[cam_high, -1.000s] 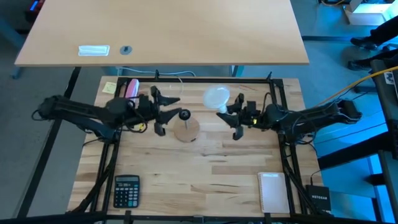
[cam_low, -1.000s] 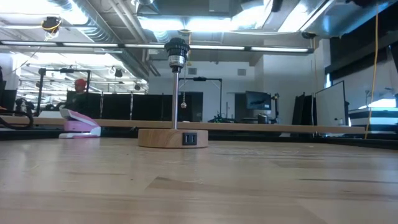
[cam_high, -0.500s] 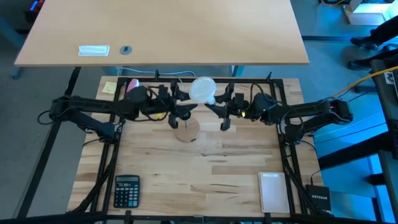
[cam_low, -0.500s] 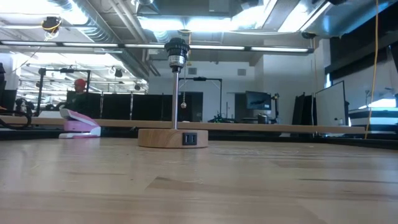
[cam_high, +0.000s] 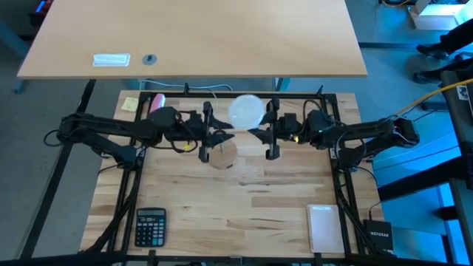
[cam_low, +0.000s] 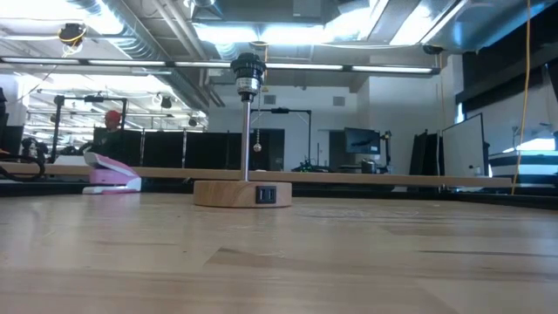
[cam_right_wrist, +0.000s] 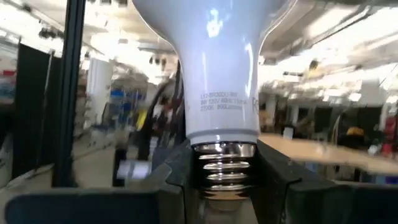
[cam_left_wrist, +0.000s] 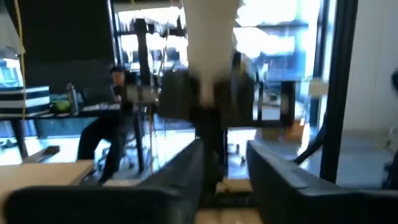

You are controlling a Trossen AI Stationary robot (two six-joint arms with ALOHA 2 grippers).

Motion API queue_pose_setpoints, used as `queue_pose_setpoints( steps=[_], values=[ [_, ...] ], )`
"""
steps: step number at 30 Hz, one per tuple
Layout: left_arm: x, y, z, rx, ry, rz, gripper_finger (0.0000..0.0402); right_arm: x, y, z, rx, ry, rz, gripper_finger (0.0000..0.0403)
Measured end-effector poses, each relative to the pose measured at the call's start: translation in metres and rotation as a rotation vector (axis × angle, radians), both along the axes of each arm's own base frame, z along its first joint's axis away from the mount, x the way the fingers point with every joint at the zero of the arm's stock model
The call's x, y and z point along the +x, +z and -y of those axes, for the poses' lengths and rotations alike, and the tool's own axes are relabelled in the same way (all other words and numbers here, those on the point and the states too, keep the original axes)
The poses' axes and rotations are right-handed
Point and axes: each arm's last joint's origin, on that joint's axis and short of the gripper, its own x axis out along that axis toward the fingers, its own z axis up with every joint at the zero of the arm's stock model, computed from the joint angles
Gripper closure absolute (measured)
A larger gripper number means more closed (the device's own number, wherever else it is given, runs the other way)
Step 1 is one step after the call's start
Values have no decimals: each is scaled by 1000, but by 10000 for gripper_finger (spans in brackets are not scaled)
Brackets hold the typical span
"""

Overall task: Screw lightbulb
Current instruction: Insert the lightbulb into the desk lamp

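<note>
One lightbulb [cam_right_wrist: 217, 81] clamped in right tool [cam_right_wrist: 219, 171], left tool [cam_left_wrist: 225, 165] closing above one socket post [cam_left_wrist: 211, 134]

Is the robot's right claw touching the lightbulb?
Touching. The right wrist view shows the right gripper with its two dark fingers pressed against both sides of the lightbulb, at its metal screw base.

small grey print on lightbulb [cam_right_wrist: 214, 74], not legible
</note>
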Motion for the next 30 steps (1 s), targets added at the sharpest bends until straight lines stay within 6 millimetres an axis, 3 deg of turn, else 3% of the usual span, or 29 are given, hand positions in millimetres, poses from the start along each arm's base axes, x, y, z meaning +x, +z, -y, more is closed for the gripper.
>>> queue_pose_setpoints(
  steps=[3, 5, 11, 22, 30],
  values=[
    [-2, 1, 2, 10, -16, -2, 387, -1, 12, 0, -22, -9, 25, 296],
    [-2, 0, 3, -27, -46, -14, 382, 0, 13, -1, -36, 15, 8, 296],
    [-1, -1, 6, -78, -78, -24, 310, 2, 9, -2, -86, 42, -30, 296],
    [1, 2, 7, -59, -78, 27, 126, 14, -5, -2, -96, 50, -112, 296],
    [-1, 10, 9, 32, -70, 114, 90, 33, -24, -3, -45, 71, -135, 296]
  ],
)
